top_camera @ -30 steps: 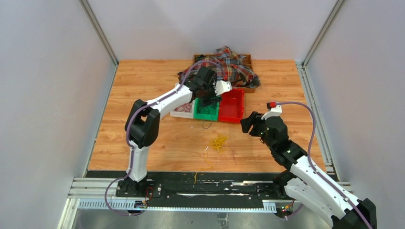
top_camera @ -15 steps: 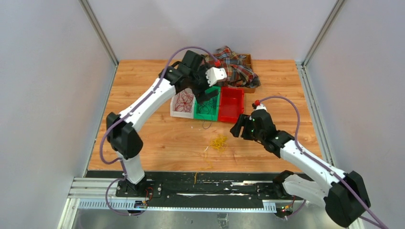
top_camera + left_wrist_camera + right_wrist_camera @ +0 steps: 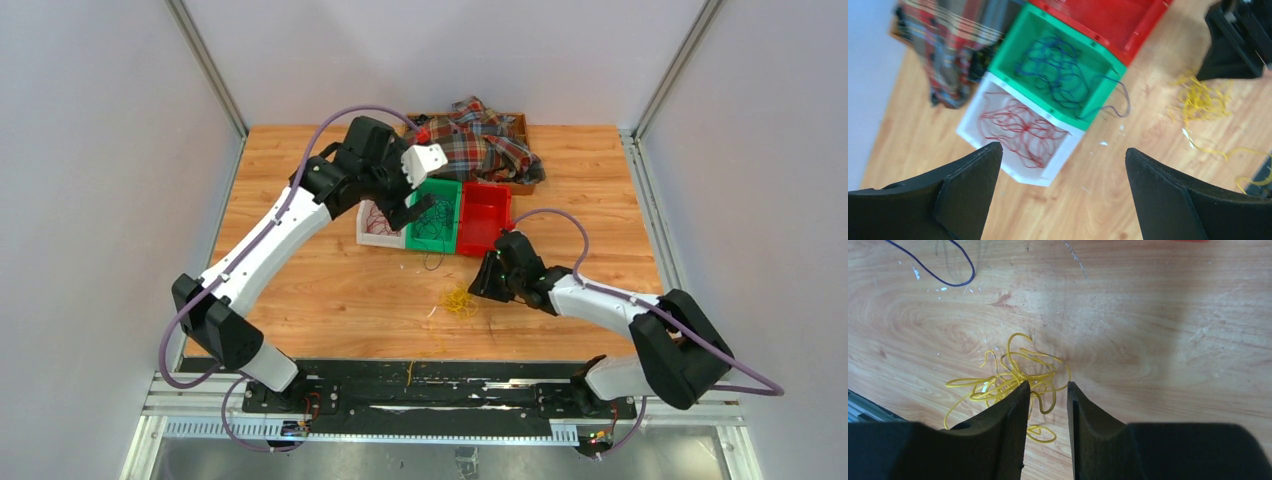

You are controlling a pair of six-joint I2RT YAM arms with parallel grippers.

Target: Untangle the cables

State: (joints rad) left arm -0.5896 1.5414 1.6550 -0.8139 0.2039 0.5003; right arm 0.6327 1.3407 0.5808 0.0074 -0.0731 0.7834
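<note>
Left gripper (image 3: 1063, 149) hangs wide open over the far bins (image 3: 1007, 44); right gripper (image 3: 1047, 386) stands narrow astride the yellow cable (image 3: 998, 382), perhaps pinching it.

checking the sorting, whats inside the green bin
A tangle of thin dark wire lies in the green plastic bin, one end trailing over its wall. Floor beneath partly hidden.

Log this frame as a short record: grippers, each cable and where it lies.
left gripper: open, above the bins
right gripper: jaws narrow, over yellow cable; grip unclear
red cable: in white bin
dark cable: in green bin, one end trailing onto table
yellow cable: tangled, loose on table
red bin: no cable visible
</note>
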